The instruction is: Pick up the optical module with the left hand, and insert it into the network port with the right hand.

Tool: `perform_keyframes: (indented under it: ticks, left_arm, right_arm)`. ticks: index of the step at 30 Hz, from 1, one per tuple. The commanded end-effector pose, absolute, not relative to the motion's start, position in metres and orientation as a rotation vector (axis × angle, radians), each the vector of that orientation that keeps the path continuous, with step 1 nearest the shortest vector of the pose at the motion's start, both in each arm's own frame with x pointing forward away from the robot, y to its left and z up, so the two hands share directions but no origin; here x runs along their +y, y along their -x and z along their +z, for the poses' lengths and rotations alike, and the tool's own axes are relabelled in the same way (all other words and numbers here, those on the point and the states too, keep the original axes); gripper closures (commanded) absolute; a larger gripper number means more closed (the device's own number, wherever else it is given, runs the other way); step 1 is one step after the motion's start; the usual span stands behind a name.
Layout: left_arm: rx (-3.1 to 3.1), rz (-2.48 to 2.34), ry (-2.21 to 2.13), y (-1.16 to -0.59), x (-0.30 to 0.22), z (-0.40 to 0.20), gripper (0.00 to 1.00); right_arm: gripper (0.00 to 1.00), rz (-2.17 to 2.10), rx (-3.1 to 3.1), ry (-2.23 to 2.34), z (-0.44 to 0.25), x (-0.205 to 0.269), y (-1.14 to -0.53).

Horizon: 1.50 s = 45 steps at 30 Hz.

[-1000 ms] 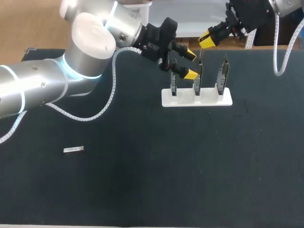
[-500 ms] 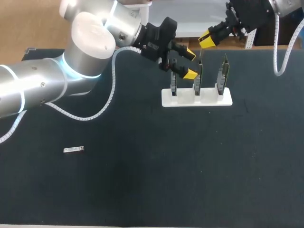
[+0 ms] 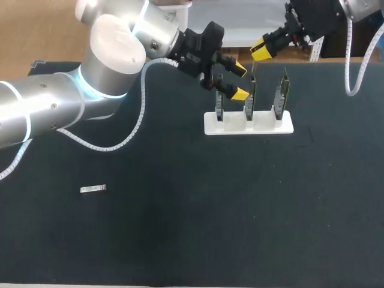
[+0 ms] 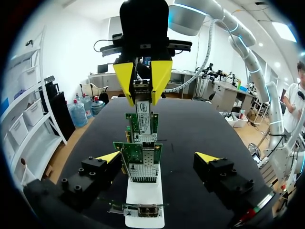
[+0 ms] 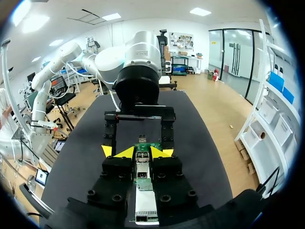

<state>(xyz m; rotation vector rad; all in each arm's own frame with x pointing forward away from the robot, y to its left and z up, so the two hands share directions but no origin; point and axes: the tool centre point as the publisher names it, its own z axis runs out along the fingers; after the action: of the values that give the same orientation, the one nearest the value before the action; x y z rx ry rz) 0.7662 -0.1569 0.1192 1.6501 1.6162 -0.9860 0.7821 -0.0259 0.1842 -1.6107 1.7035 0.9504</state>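
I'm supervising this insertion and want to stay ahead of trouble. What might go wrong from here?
The right tool holds the optical module close by the network cards; a misaligned push might tip a card in the white rack. The open left tool flanks those cards, so the tools may collide.

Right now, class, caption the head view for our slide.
Left gripper open beside three racked network cards; right gripper holds an optical module above; second module lies aside.

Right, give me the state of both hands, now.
Left hand: open, holding nothing.
Right hand: closed on the optical module.
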Motion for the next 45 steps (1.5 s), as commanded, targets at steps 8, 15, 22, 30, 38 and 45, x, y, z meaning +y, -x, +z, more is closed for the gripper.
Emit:
perform_keyframes:
  ticks: [8,15,22,30,38,45]
  left_arm:
    - [1.620,-0.987,-1.654,-0.768,-0.157,0.120,0.00]
    - [1.620,-0.987,-1.654,-0.768,-0.157,0.120,0.00]
    - [1.620,-0.987,-1.654,-0.768,-0.157,0.120,0.00]
    - [1.620,-0.987,-1.654,-0.768,-0.157,0.120,0.00]
    - [1.620,-0.987,-1.654,-0.768,-0.157,0.120,0.00]
    - [1.620,-0.987,-1.654,-0.768,-0.157,0.120,0.00]
  right_arm:
    - [1.00,0.955,1.700,1.611,0.183,-0.026,-0.783]
    - [1.00,0.942,1.695,1.625,0.181,-0.024,-0.784]
    - [1.00,0.935,1.699,1.631,0.179,-0.023,-0.784]
    - [1.00,0.930,1.707,1.640,0.174,-0.023,-0.783]
    - [1.00,0.928,1.717,1.645,0.172,-0.024,-0.782]
    - [1.00,0.931,1.728,1.643,0.169,-0.024,-0.781]
